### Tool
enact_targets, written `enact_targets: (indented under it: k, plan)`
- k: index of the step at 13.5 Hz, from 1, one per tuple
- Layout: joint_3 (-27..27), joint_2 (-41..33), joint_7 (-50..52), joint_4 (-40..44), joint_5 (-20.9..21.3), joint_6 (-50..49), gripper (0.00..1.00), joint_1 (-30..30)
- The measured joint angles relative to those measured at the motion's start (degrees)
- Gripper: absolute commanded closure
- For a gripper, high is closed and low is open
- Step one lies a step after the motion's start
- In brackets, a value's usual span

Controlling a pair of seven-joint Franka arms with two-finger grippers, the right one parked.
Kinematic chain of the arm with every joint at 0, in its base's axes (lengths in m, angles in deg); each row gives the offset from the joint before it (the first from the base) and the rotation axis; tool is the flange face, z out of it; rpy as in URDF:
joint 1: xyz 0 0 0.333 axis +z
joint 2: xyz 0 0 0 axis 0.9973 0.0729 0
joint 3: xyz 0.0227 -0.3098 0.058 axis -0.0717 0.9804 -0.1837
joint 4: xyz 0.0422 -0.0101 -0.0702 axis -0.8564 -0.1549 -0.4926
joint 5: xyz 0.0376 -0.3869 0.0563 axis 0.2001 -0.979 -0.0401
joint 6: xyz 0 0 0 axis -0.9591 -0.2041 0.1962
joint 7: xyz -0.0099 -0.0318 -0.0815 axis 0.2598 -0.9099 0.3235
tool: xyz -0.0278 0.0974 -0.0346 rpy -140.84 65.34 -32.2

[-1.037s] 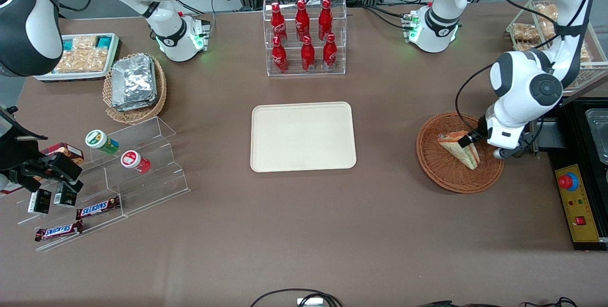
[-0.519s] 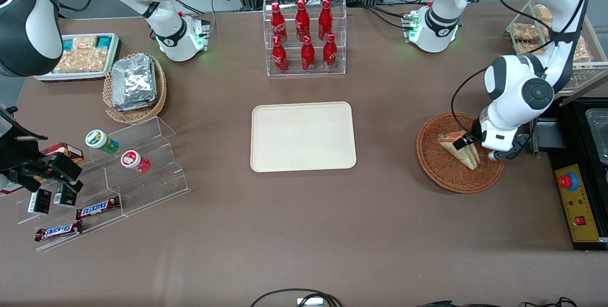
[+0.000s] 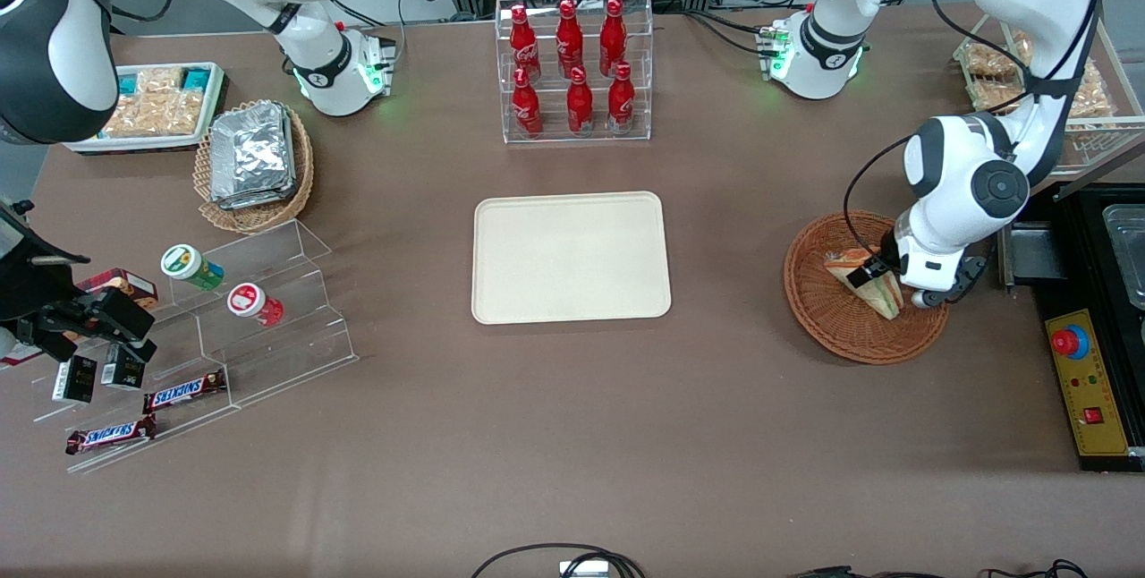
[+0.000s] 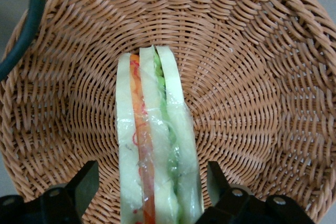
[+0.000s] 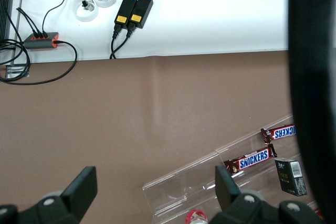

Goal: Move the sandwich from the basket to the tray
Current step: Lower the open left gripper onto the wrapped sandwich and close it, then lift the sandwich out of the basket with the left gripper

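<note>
The sandwich [image 3: 860,281] [image 4: 155,145], a wrapped wedge with orange and green filling, stands on edge in the round brown wicker basket [image 3: 823,327] [image 4: 252,77] toward the working arm's end of the table. My left gripper [image 3: 881,281] [image 4: 151,184] is low in the basket and open. Its two black fingers [image 4: 84,187] straddle the sandwich, with a gap on each side. The cream tray [image 3: 571,258] lies flat in the middle of the table, beside the basket, with nothing on it.
A clear rack of red bottles [image 3: 577,68] stands farther from the camera than the tray. An oval basket of foil packs [image 3: 255,162], a white snack bin [image 3: 152,108] and an acrylic snack stand [image 3: 224,310] lie toward the parked arm's end. A black control box [image 3: 1087,381] sits beside the basket.
The left arm has moved down a little, bringing the open gripper lower over the sandwich. The sandwich has not moved.
</note>
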Motion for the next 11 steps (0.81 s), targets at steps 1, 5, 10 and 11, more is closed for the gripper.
enact_targets:
  k: [1,5,10,11]
  plan:
    - [0.0,0.1,0.0,0.0,0.0,0.0,1.00,0.0]
    - [0.0,0.3,0.1,0.1,0.0,0.0,1.00,0.0]
    - [0.1,-1.6,-0.4,1.9,0.2,-4.1,1.00,0.0]
    - [0.6,-2.8,-1.1,2.7,0.2,-6.2,1.00,0.0]
